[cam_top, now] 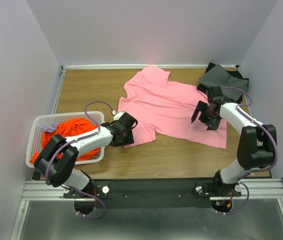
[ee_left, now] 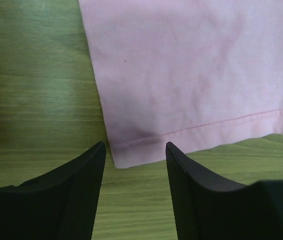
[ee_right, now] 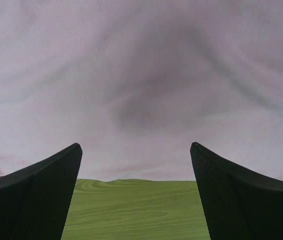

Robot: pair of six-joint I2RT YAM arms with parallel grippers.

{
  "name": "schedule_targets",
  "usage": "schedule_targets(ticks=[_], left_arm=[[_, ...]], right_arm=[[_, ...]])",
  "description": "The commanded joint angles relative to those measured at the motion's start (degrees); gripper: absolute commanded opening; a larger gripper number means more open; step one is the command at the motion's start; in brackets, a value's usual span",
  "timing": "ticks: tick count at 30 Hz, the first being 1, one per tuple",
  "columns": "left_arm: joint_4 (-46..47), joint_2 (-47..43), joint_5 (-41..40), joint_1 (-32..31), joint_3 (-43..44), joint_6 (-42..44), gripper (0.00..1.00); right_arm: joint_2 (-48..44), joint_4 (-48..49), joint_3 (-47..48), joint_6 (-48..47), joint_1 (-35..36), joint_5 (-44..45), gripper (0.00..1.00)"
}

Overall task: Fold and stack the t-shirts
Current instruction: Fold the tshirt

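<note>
The light pink t-shirt (cam_top: 171, 107) lies spread across the middle of the wooden table (cam_top: 81, 85). The left gripper (ee_left: 134, 146) sits low at the shirt's near left corner. Its jaws stand apart, and in the left wrist view the stitched corner of the cloth lies just between the two fingertips, with the hem running off to the right. Whether the fingers touch the cloth cannot be told. The right gripper (ee_right: 134, 146) hangs over the right part of the same shirt, jaws spread wide and holding nothing. In its wrist view, pink cloth fills the space beyond the fingertips, and the cloth's edge and bare wood show between the fingers. A dark grey t-shirt (cam_top: 224, 77) lies folded on top of a black one at the far right corner, close beside the pink one. The bright orange t-shirt (cam_top: 71, 131) sits bunched in the white basket (cam_top: 35, 131) at the table's left edge, next to the left arm
</note>
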Motion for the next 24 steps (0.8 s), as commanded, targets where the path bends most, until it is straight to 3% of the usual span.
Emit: schedule_targets(ticks=[1,6,13,18,19,20,23,24], left_arm=[[1.11,1.65,1.11,-0.46,-0.7,-1.66,0.58],[0.58,3.5,0.24,-0.82,-0.52,-1.83,0.57],[0.4,5.26,0.23,-1.08,-0.35,-1.75,0.42],[-0.48,4.74,0.32,-1.17,0.09,-1.22,0.2],[-0.56,4.56,0.32,-1.25,0.09,-1.22,0.2],[-0.57,4.38,0.41,-1.25,0.09,-0.96,0.12],[-0.56,3.24,0.59,-1.25,0.44,-0.43,0.0],[-0.57,2.89,0.76,-1.25,0.62,0.01,0.0]], right_arm=[[-1.77,-0.06,-0.51,0.48,-0.73,-0.77,0.95],[-2.03,-0.06,-0.86,0.39,-0.99,-0.69,0.95],[-3.17,-0.15,-1.82,0.57,-1.96,-0.77,0.95],[-5.54,-0.85,-3.93,0.57,-4.06,-0.69,0.96],[-5.9,-1.11,-3.94,0.66,-4.85,-0.69,0.96],[-6.25,-1.38,-5.42,0.92,-4.95,-0.69,0.96],[-8.62,-2.96,-8.59,0.74,-10.83,-0.69,0.96],[-9.58,-3.48,-9.29,0.57,-12.75,0.71,0.96]])
